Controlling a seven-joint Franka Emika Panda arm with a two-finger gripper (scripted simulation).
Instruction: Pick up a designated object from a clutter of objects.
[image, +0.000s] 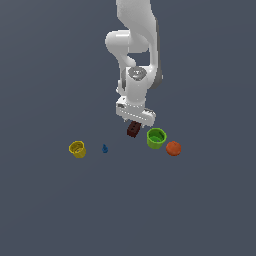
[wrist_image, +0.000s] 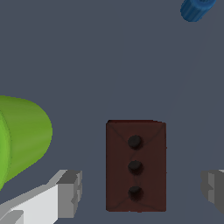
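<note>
The arm (image: 134, 55) reached down from the far side of the scene, its gripper (image: 134, 121) directly over the brick (image: 133, 130). In the wrist view the gripper (wrist_image: 140, 192) stood wide open: one finger (wrist_image: 70, 192) and the other finger (wrist_image: 213, 189) sat on either side of the brick (wrist_image: 136, 166) with clear gaps between each pad and the brick's sides, so nothing was held. The brick was dark brown-red, rectangular, with three holes in a row along its top face.

In the exterior view the brick lay just beside the green cup (image: 156, 138), on that cup's left and slightly farther back. Whether it rested on the floor (image: 50, 210) or not, the views did not settle. The orange-red round thing (image: 173, 148) sat just right of the green cup. The blue piece (image: 105, 148) lay well to the left of the brick, and the yellow cup (image: 77, 149) farther left again, apart from it.

The wrist view also caught the green cup's wall (wrist_image: 22, 140) near one finger, not touching the brick, and the blue piece (wrist_image: 197, 8) at the frame's edge.
</note>
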